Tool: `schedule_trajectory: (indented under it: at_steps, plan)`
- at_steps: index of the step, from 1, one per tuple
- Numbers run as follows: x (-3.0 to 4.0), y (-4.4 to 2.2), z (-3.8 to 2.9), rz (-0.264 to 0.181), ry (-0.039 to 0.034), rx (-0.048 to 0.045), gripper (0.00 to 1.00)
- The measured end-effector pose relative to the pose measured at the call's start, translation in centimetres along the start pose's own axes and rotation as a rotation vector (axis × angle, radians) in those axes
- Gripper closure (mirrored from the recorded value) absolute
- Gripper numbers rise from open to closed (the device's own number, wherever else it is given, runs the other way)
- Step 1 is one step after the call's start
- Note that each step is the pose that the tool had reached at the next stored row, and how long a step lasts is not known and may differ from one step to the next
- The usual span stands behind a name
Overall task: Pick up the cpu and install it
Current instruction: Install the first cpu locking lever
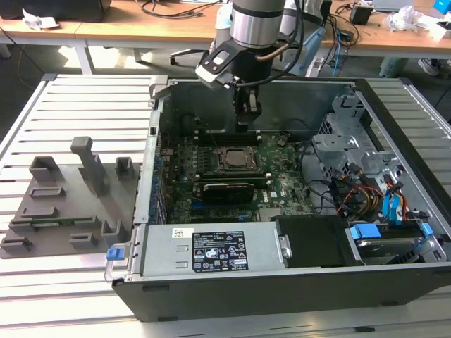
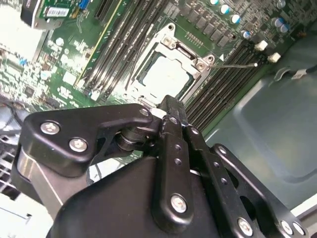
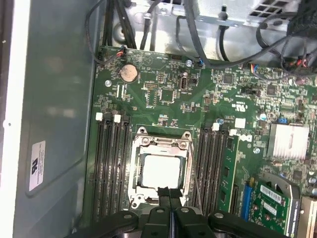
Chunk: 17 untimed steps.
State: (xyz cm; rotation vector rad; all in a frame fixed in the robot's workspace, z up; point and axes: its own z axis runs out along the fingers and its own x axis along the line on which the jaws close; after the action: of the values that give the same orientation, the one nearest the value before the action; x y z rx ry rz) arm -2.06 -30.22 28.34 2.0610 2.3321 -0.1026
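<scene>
The cpu (image 1: 236, 159) is a small square chip with a silver-grey top. It lies flat inside the open metal socket frame (image 1: 220, 151) on the green motherboard of an open computer case. Both wrist views show the cpu (image 3: 159, 171) (image 2: 166, 77) sitting square in the socket frame (image 3: 136, 163). My gripper (image 1: 246, 125) hangs just above the far side of the socket, clear of the chip. Its two black fingers (image 3: 165, 198) are pressed together with nothing between them, and the gripper (image 2: 171, 103) is shut.
The case's walls (image 1: 158, 105) ring the motherboard. A power supply (image 1: 211, 250) lies along the near side, and a drive cage (image 1: 345, 141) with cables is at the exterior view's right. Memory slots (image 3: 111, 163) flank the socket. A grey fixture plate with plastic blocks (image 1: 63, 204) sits outside the case.
</scene>
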Motion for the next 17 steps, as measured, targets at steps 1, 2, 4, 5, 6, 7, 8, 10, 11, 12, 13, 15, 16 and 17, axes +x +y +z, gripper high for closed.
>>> schedule_trajectory:
  at_steps: [1,2,4,5,6,7,8,10,11,12,13,15,16,17]
  plan:
    - [0.00,0.00,0.00,-0.018,-0.0006,-0.0012,0.89]
    - [0.00,0.00,0.00,-0.040,-0.0013,-0.0026,0.89]
    - [0.00,0.00,0.00,-0.086,-0.0027,-0.0056,0.89]
    - [0.00,0.00,0.00,-0.111,-0.0034,-0.0072,0.89]
    - [0.00,0.00,0.01,-0.130,-0.0039,-0.0085,0.89]
    - [0.00,0.00,0.01,-0.162,-0.0049,-0.0106,0.89]
    - [0.00,0.00,0.00,-0.196,-0.0061,-0.0127,0.89]
    - [0.00,0.01,0.01,-0.238,-0.0073,-0.0155,0.89]
    - [0.00,0.00,0.00,-0.270,-0.0084,-0.0174,0.89]
    - [0.00,0.00,0.00,-0.312,-0.0097,-0.0202,0.89]
    - [0.00,0.00,0.00,-0.336,-0.0105,-0.0217,0.89]
    - [0.00,0.00,0.00,-0.398,-0.0124,-0.0257,0.89]
    - [0.00,0.00,0.00,-0.412,-0.0128,-0.0266,0.89]
    - [0.00,0.00,0.00,-0.434,-0.0135,-0.0280,0.89]
